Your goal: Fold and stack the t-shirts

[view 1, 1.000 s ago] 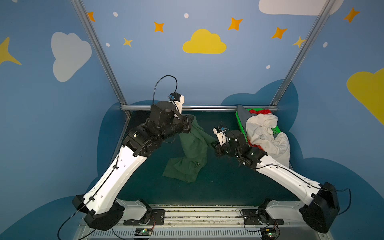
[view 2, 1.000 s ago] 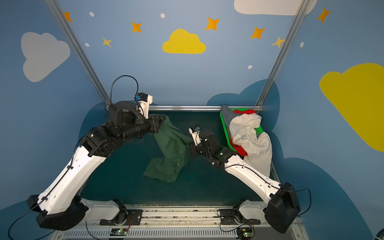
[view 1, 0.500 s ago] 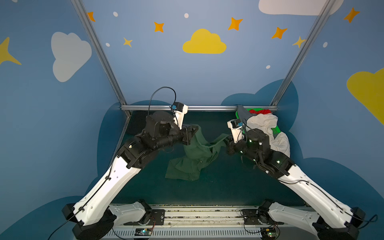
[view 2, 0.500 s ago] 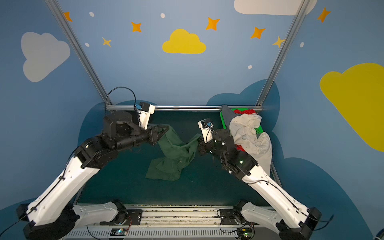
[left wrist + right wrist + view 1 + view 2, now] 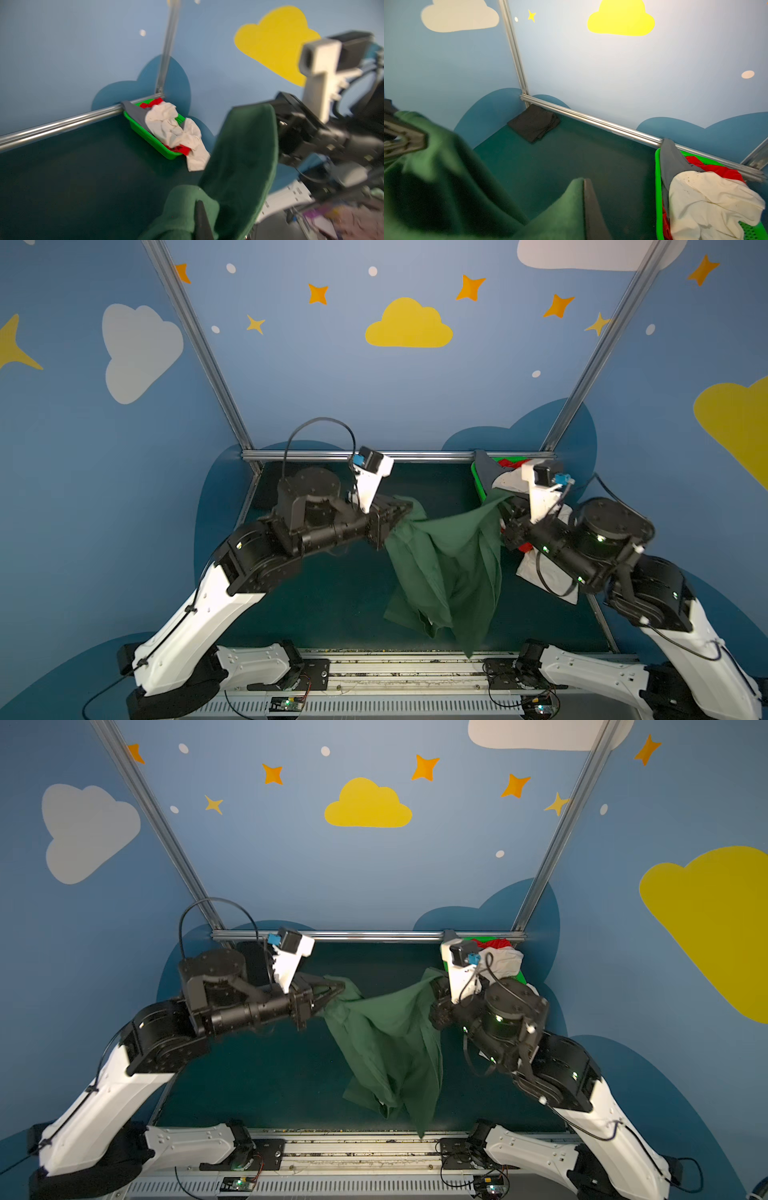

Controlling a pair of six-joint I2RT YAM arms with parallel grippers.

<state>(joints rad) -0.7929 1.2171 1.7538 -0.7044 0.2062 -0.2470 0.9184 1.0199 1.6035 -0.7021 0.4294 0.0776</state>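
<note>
A dark green t-shirt [image 5: 449, 564] [image 5: 390, 1044] hangs stretched between my two grippers above the table, and its lower part droops toward the front rail. My left gripper [image 5: 405, 510] [image 5: 338, 986] is shut on one upper edge, with cloth bunched round its dark finger [image 5: 200, 218]. My right gripper [image 5: 505, 510] [image 5: 434, 986] is shut on the opposite edge, the fabric pressed against its finger [image 5: 591, 207]. A folded black t-shirt [image 5: 534, 124] lies in the far left corner. Cream-white [image 5: 172, 124] [image 5: 706, 197], red [image 5: 716, 168] and grey [image 5: 672, 162] t-shirts fill the basket.
The bright green mesh basket [image 5: 145, 137] [image 5: 658, 187] stands at the back right against the metal rail [image 5: 415, 455], and the cream-white t-shirt spills over its near end. Blue walls close in the back and both sides. A metal rail [image 5: 353, 1148] runs along the front.
Both grippers have drawn apart and risen, spreading the dark green t-shirt and lifting most of it off the table. The right gripper has moved toward the basket.
</note>
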